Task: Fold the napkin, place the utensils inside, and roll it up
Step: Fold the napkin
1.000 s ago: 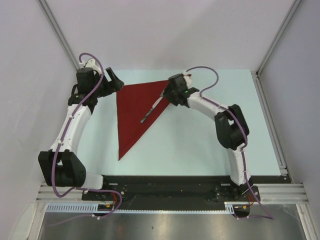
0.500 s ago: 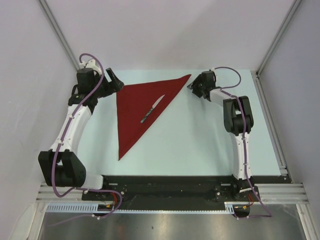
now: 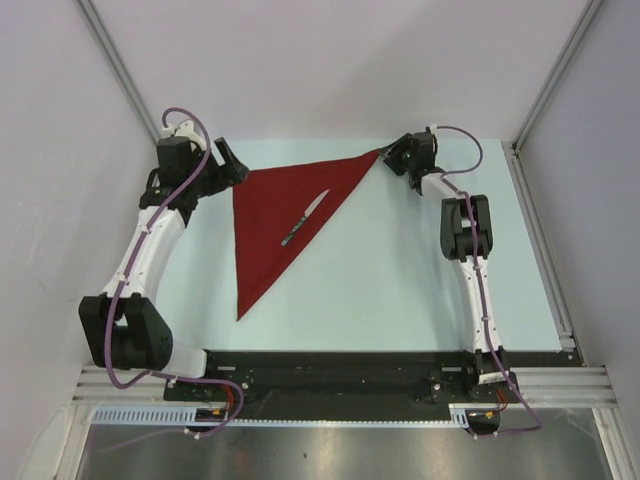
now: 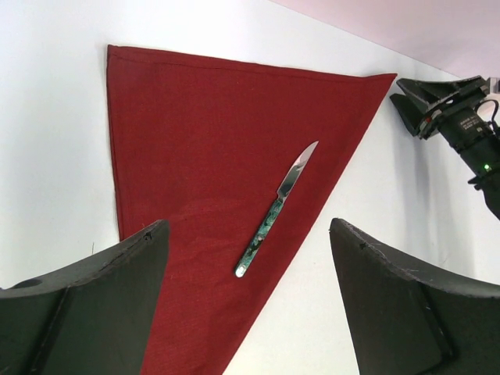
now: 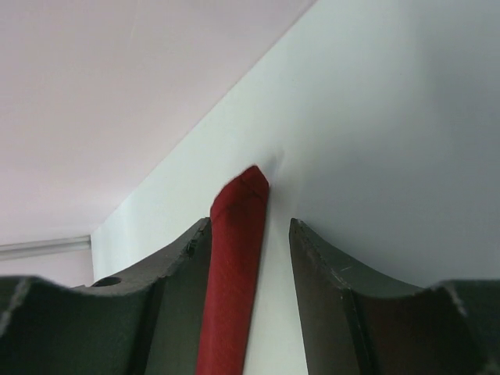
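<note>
The dark red napkin (image 3: 272, 215) lies folded into a triangle on the table, also seen in the left wrist view (image 4: 203, 133). A knife (image 3: 305, 217) with a dark greenish handle and silvery blade lies on it, near the long slanted edge (image 4: 275, 209). My left gripper (image 3: 232, 165) is open and empty, hovering by the napkin's far left corner (image 4: 248, 228). My right gripper (image 3: 391, 160) is at the napkin's far right corner. Its jaws are open with the corner tip (image 5: 236, 250) between them (image 5: 250, 228), against the left finger.
The pale table (image 3: 400, 290) is bounded by a metal rail (image 3: 545, 250) on the right and walls at the back and left. My right gripper also shows in the left wrist view (image 4: 426, 101).
My right gripper has left the knife's blade end and swung right and back to the napkin's far right corner. The knife stays on the napkin. The left arm has barely moved.
</note>
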You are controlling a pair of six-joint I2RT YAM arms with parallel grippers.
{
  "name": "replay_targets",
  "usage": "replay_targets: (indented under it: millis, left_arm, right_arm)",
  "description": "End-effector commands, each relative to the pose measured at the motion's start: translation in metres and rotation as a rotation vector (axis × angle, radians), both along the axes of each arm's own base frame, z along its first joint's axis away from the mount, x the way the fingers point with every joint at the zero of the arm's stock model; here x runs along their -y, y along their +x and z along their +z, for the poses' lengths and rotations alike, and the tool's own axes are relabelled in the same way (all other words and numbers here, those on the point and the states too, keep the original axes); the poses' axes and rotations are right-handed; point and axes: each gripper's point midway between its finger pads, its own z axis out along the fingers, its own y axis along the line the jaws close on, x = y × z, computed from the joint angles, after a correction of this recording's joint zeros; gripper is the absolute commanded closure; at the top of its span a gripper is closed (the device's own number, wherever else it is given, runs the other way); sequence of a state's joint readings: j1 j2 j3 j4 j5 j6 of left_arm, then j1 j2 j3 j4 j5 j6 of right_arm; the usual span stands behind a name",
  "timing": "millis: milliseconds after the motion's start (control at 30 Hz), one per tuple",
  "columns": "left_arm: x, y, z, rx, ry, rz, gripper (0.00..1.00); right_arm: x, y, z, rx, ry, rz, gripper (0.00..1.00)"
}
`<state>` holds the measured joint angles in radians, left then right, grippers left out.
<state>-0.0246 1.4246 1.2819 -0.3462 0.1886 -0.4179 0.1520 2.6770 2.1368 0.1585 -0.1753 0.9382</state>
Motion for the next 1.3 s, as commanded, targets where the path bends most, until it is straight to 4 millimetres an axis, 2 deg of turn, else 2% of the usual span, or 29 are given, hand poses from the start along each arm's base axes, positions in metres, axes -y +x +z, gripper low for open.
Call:
replay_targets:
  millis: [0,67,100,133,333,467,767,867,900,1100,1167,1200,1267]
  left_arm:
    - [0.007,0.002,0.008,0.026,-0.007,-0.026,0.12]
    - [0.008,0.001,0.008,0.022,-0.012,-0.033,0.12]
    - [0.009,0.002,0.008,0.024,-0.014,-0.037,0.12]
    - [0.009,0.001,0.008,0.023,-0.016,-0.037,0.12]
    - [0.012,0.001,0.01,0.024,-0.023,-0.048,0.12]
    - [0.013,0.001,0.008,0.018,-0.026,-0.053,0.12]
    - [0.016,0.001,0.008,0.015,-0.038,-0.066,0.12]
    - [0.015,0.002,0.007,0.011,-0.036,-0.067,0.12]
    - [0.015,0.002,0.007,0.011,-0.036,-0.067,0.12]
    - [0.015,0.002,0.004,0.004,-0.035,-0.067,0.12]
    - [0.015,0.002,0.003,0.001,-0.033,-0.066,0.12]
    - [0.015,0.003,0.003,-0.001,-0.034,-0.066,0.12]
    - [0.015,0.002,0.002,-0.003,-0.033,-0.066,0.12]
  right_arm:
    - [0.001,0.0,-0.042,-0.097,-0.022,-0.008,0.51]
    - [0.003,0.001,-0.048,-0.108,-0.017,-0.012,0.51]
    - [0.0,0.005,-0.042,-0.092,-0.013,-0.006,0.51]
    - [-0.002,0.004,-0.052,-0.107,-0.015,-0.002,0.51]
    - [-0.006,0.005,-0.062,-0.118,0.0,0.0,0.54]
    - [-0.005,0.009,-0.06,-0.111,-0.005,-0.009,0.57]
    - [-0.003,0.01,-0.067,-0.132,0.015,-0.021,0.65]
    - [-0.004,0.01,-0.069,-0.135,0.028,-0.022,0.72]
    - [-0.004,0.014,-0.062,-0.104,0.033,-0.021,0.79]
    - [-0.008,0.015,-0.059,-0.069,0.051,0.0,0.99]
    - [-0.012,0.014,-0.054,-0.047,0.069,0.02,1.0]
    - [-0.015,0.017,-0.042,-0.001,0.082,0.027,1.0]
    - [-0.016,0.012,-0.034,0.022,0.095,0.034,1.0]
